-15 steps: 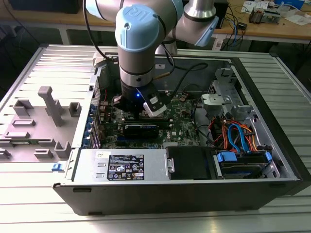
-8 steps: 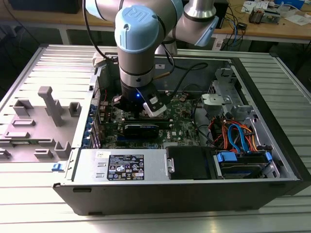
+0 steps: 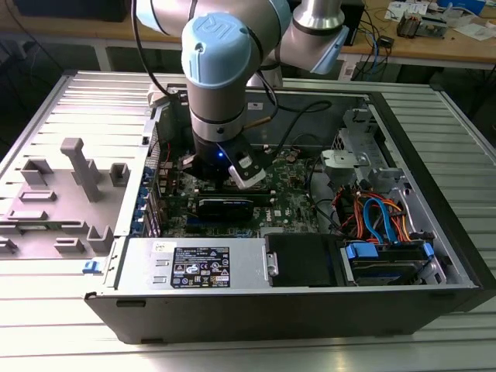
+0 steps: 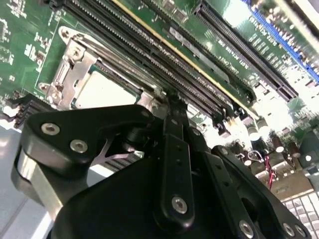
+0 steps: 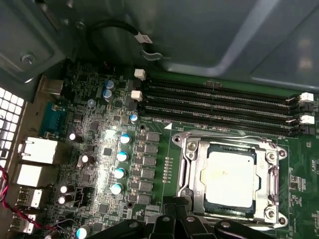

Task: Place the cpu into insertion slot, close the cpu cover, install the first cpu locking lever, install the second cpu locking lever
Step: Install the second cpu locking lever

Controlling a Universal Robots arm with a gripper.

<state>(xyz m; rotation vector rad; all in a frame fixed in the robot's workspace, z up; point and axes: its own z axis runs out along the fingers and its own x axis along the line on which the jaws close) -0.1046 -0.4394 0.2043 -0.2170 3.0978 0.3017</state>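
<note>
The black gripper [image 4: 172, 112] fills the near part of the second wrist view, its linkage plates and screws close to the lens, and its narrow tips seem drawn together just at the edge of the socket, though I cannot tell for sure whether the fingers are together or apart. Just beyond them lies the cpu [image 5: 230, 178], its pale metal top flat inside the insertion slot [image 5: 192, 172], with the silver cpu cover [image 5: 264, 149] lying down around it as a frame. A thin wire lever [image 5: 224, 133] runs along the side of the socket next to the long black memory slots [image 5: 219, 107]. In the first wrist view the gripper [image 5: 174, 219] sits at the socket's edge on the side away from the memory slots. In the exterior view the arm [image 3: 221, 70] reaches down into the open computer case [image 3: 434, 178], which lies on a ribbed metal surface [image 3: 62, 310], with grey plastic holders [image 3: 77, 167] at the exterior view's left.
</note>
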